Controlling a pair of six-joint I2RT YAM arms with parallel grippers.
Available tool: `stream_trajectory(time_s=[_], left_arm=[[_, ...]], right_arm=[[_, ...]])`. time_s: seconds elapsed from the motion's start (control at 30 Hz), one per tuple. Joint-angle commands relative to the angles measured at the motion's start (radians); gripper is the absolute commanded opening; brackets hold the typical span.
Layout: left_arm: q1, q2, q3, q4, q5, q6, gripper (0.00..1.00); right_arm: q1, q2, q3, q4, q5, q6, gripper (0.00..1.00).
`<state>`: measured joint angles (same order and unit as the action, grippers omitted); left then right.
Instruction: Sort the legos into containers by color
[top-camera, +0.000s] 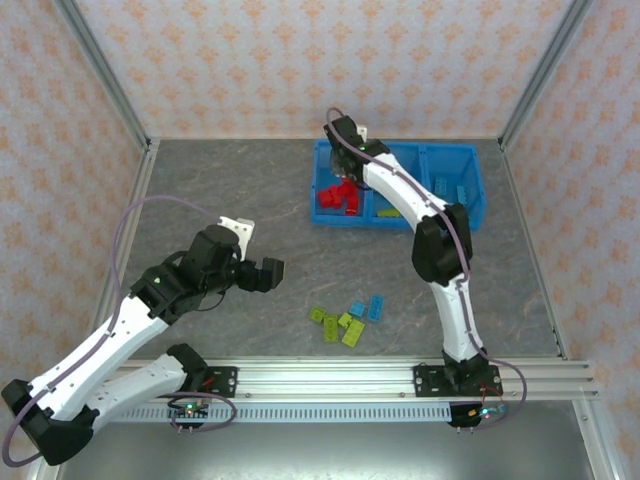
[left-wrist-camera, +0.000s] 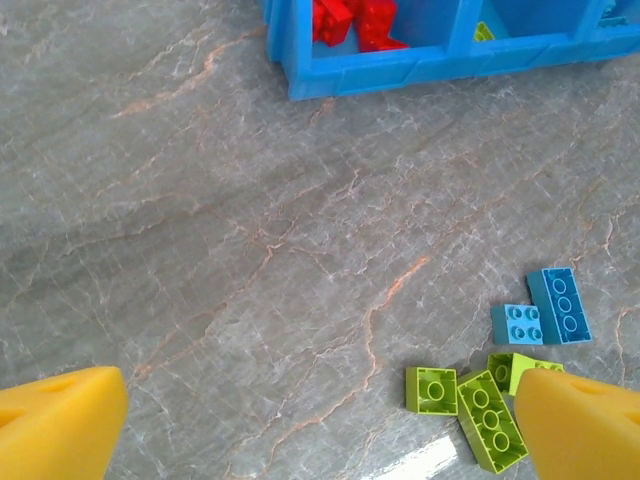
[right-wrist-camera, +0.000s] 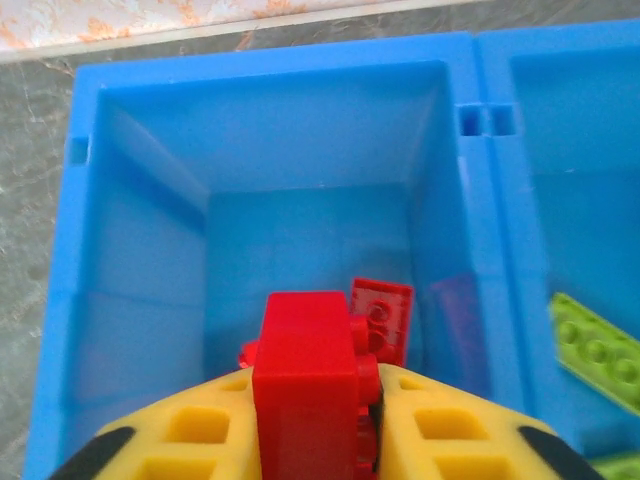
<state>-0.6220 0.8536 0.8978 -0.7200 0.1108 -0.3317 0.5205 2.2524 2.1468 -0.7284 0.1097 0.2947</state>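
Observation:
Three joined blue bins (top-camera: 455, 153) stand at the back right of the table. My right gripper (right-wrist-camera: 312, 415) hangs over the left bin (right-wrist-camera: 140, 230), shut on a red brick (right-wrist-camera: 305, 370). More red bricks (top-camera: 340, 198) lie in that bin, and one leans on its wall (right-wrist-camera: 385, 315). Lime green bricks (right-wrist-camera: 595, 350) show in the middle bin. A loose cluster of lime green bricks (left-wrist-camera: 478, 405) and light blue bricks (left-wrist-camera: 545, 310) sits on the table near the front. My left gripper (left-wrist-camera: 320, 425) hovers open just left of that cluster, nothing between its fingers (left-wrist-camera: 60, 425).
The grey marbled table (top-camera: 250, 180) is fenced by metal posts and patterned walls. An aluminium rail (top-camera: 330, 378) runs along the near edge by the arm bases. The right bin holds blue bricks (top-camera: 452, 190).

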Motion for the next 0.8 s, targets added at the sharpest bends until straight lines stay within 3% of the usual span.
stream_trajectory(time_s=[0.0, 0.23, 0.3, 0.47, 0.6, 0.77], left_arm=[[-0.005, -0.003, -0.005, -0.039, -0.015, -0.039, 1.0], [-0.011, 0.034, -0.047, -0.019, 0.038, -0.038, 1.0], [-0.025, 0.056, -0.065, 0.005, 0.038, -0.078, 1.0], [-0.098, 0.17, -0.069, 0.041, 0.03, -0.142, 1.0], [-0.179, 0.3, -0.046, 0.048, 0.023, -0.157, 0.98], [-0.251, 0.475, 0.001, 0.046, 0.04, -0.145, 0.82]], right_arm=[[-0.002, 0.001, 0.142, -0.108, -0.047, -0.023, 0.38], [-0.002, -0.197, 0.098, -0.189, -0.091, -0.026, 0.4], [0.0, -0.331, -0.021, -0.178, -0.15, -0.02, 0.41], [0.009, -0.738, -0.429, -0.104, -0.304, 0.018, 0.55], [0.016, -1.036, -0.719, -0.105, -0.247, 0.069, 0.66], [0.015, -1.29, -0.901, -0.166, -0.131, 0.12, 0.82]])
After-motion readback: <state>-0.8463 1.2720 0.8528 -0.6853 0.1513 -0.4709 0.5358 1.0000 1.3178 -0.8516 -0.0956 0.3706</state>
